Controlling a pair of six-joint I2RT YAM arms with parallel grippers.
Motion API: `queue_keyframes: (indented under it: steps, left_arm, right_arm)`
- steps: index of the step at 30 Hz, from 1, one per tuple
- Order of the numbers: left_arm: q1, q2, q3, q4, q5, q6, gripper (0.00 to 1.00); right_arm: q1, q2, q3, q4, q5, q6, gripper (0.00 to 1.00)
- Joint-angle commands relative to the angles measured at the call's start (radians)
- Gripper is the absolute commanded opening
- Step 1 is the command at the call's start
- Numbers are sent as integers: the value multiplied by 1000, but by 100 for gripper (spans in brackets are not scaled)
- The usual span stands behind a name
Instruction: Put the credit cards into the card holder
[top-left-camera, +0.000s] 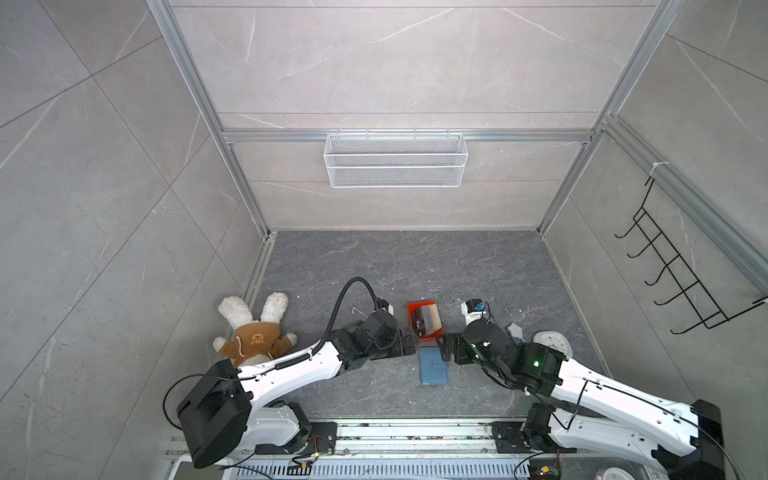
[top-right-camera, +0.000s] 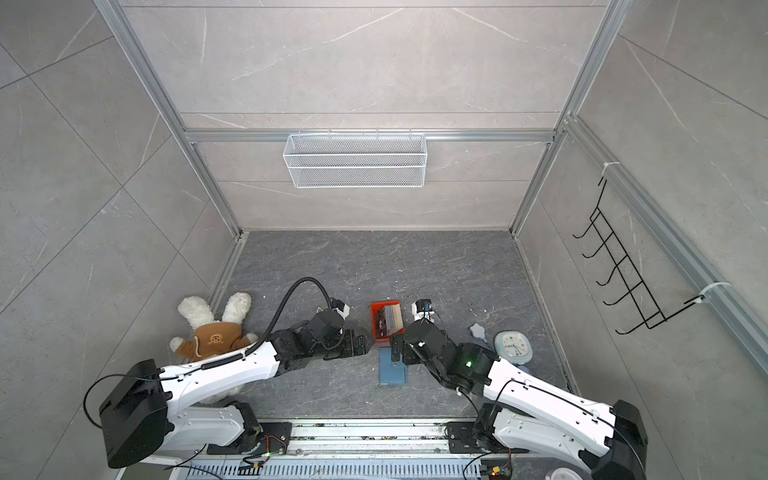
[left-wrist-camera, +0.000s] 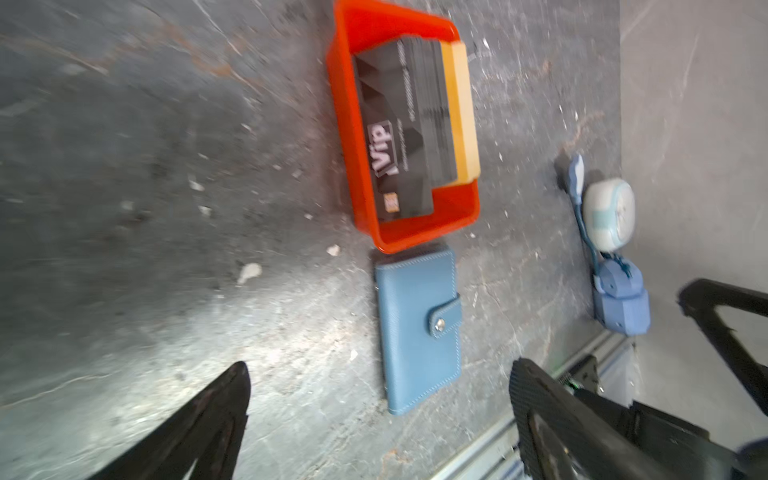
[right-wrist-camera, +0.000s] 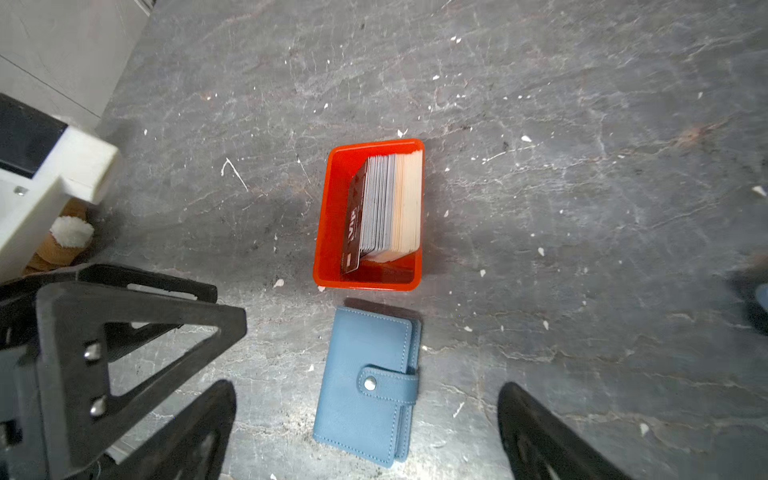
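Observation:
The credit cards (top-left-camera: 427, 322) (right-wrist-camera: 388, 208) stand on edge as a dark stack with pale edges inside a small orange tray (top-left-camera: 414, 308) (right-wrist-camera: 332, 216); the front card reads "Vip" (left-wrist-camera: 395, 137). The card holder (top-left-camera: 433, 365) (top-right-camera: 392, 370) (left-wrist-camera: 415, 332) (right-wrist-camera: 361, 386), blue and snapped shut, lies flat just in front of the tray. My left gripper (top-left-camera: 409, 344) (left-wrist-camera: 380, 368) hovers open and empty at the holder's left. Opposite it on the right, my right gripper (top-left-camera: 445, 345) (right-wrist-camera: 365, 387) is also open and empty. Neither touches the holder.
A plush rabbit (top-left-camera: 253, 328) lies at the left wall. A pale clock (top-left-camera: 550, 343) and a small blue object (top-left-camera: 514, 331) sit to the right, behind the right arm. A wire basket (top-left-camera: 395, 160) hangs on the back wall, a black hook rack (top-left-camera: 681, 282) on the right wall.

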Motion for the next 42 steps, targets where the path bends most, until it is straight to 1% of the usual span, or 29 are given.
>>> queue_keyframes:
  steps: [1,5,10,14,16,19,21,23,25,26,27,28,32,33,34,36,38,40,42]
  left_arm:
    - [3,-73,-3,-52,-102,57,99]
    - [3,-165,-41,-55,-178,88,98]
    - [4,-256,-68,-91,-295,117,98]
    - [3,-300,-80,-115,-361,149,98]
    - [4,-321,-91,-105,-366,164,98]
    - [4,-340,-111,-89,-371,170,98]
    - [4,-342,-119,-71,-367,202,98]
    - [3,-338,-119,-66,-375,222,96]
    - [4,-332,-119,-56,-404,241,95]
    - [4,-329,-118,-56,-428,243,95]
    - [11,-326,-115,-60,-438,244,98]
    - [26,-323,-112,-62,-432,250,98]
    - [156,-301,-95,-56,-254,268,99]
    - [188,-293,-93,-56,-227,274,99]
    - [208,-291,-93,-52,-220,286,99]
    - [236,-289,-91,-50,-241,317,99]
    - [260,-289,-89,-44,-251,349,99]
    - [288,-283,-82,-38,-258,373,99]
    - [321,-271,-77,-33,-264,400,99]
  right_arm:
    - [3,-41,-3,-4,84,-24,100]
    - [2,-86,-13,22,142,-36,100]
    - [3,-99,-26,48,237,-69,100]
    - [3,-83,-14,11,317,-80,100]
    - [3,-75,-12,23,276,-128,96]
    - [3,-67,-11,45,236,-148,95]
    - [3,-65,-15,61,253,-139,95]
    - [3,-57,-20,85,282,-150,100]
    - [3,-41,-18,106,311,-167,100]
    - [2,-28,-15,120,324,-184,100]
    - [1,-13,-9,127,335,-200,100]
    - [-1,2,-3,135,336,-214,100]
    - [-6,34,10,183,330,-274,100]
    - [-7,29,5,200,335,-285,100]
    - [-9,19,-4,220,340,-300,100]
    - [-28,-12,-31,268,338,-336,100]
    - [-64,-34,-49,297,308,-377,100]
    - [-129,-44,-58,307,267,-393,100]
    - [-208,-48,-72,327,202,-403,100]
